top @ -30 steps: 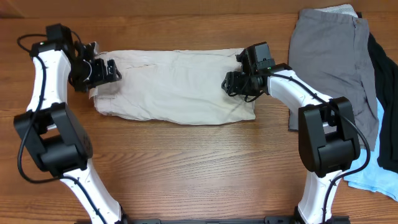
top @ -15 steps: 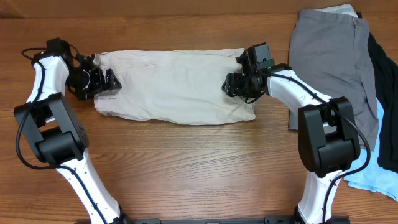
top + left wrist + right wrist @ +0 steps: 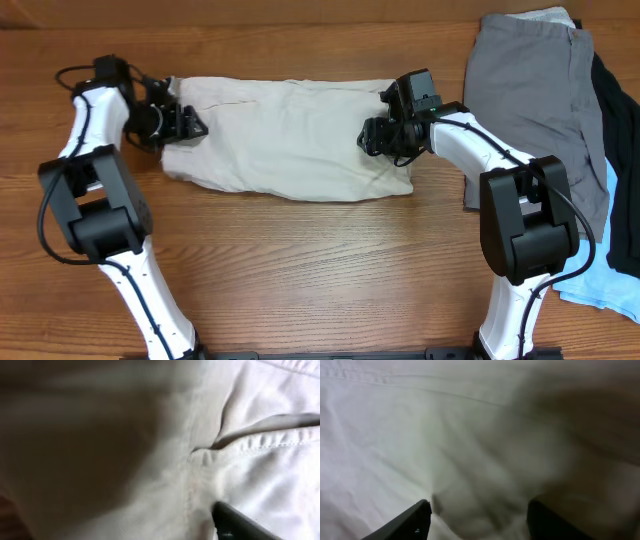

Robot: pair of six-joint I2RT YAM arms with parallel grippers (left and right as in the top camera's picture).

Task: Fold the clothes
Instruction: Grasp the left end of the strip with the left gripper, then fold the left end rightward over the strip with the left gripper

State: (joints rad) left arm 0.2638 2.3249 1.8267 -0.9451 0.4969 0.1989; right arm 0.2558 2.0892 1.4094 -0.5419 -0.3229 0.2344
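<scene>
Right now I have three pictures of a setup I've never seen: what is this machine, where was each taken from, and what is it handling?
Two robot arms stand at a wooden table, each ending in a two-finger gripper. The wide picture looks down from above; the two close-ups come from cameras on the wrists. Beige shorts lie in the middle, the left gripper at one end, the right gripper at the other with its fingers spread on the cloth. Whether the left one grips is unclear. Grey shorts, a black garment and a light-blue garment lie aside.
</scene>
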